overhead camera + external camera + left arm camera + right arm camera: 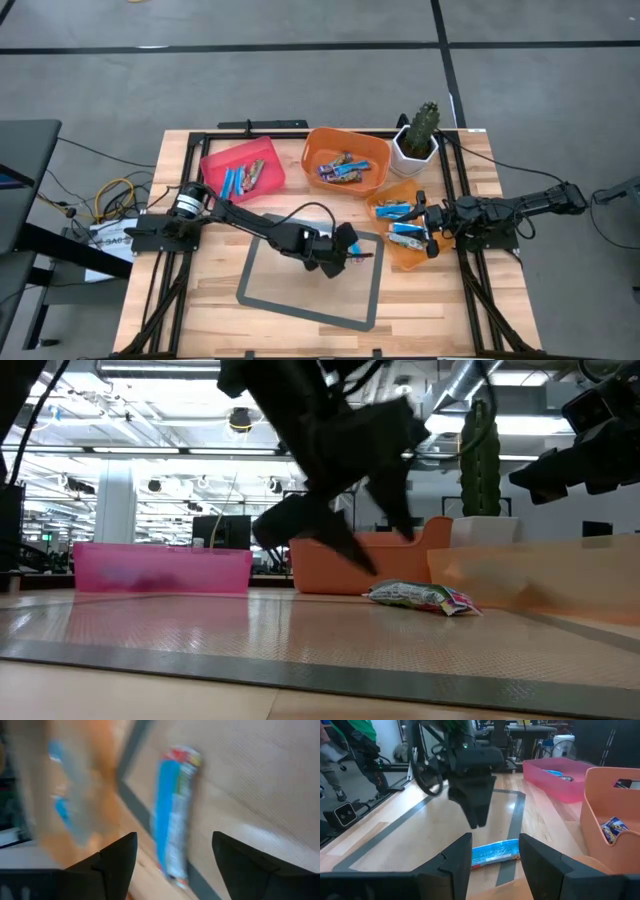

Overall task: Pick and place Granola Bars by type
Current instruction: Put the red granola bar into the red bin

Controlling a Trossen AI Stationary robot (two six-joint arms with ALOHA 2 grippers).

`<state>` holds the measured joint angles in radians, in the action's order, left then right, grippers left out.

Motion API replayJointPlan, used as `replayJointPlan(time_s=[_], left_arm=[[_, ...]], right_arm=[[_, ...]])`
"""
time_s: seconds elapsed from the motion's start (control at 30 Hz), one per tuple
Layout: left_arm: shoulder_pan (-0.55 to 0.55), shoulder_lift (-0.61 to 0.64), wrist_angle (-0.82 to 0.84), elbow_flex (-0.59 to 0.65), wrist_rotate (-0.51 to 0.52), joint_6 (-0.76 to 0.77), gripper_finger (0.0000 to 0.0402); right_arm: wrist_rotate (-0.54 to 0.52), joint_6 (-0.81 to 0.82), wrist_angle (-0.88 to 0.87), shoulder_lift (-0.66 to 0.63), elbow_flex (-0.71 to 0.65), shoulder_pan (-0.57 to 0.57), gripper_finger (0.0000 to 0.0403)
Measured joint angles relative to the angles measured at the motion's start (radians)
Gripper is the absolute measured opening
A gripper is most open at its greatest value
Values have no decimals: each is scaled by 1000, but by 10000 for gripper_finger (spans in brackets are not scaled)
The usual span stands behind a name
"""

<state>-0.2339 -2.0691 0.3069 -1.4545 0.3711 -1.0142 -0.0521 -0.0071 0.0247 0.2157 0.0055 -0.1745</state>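
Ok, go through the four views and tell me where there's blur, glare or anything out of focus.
Left wrist view: heavy motion blur; the blue granola bar is smeared. Low view: the left gripper is a dark blurred mass against bright ceiling lights, while the bar under it is fairly clear. Right wrist view: mostly clear, the right gripper's own fingers soft in the foreground. High view: even light, no glare.

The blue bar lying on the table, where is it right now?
The blue bar lies flat near the taped square's right edge, just under the left gripper and beside the front orange bin.
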Motion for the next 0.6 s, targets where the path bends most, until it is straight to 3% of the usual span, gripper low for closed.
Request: replayJointPlan(time_s=[0.33, 0.6], left_arm=[[62, -49, -23, -33, -96, -150, 242], [104, -159, 60, -182, -125, -150, 236]], right_arm=[[0, 0, -2, 0, 0, 0, 154], [0, 0, -2, 0, 0, 0, 154]])
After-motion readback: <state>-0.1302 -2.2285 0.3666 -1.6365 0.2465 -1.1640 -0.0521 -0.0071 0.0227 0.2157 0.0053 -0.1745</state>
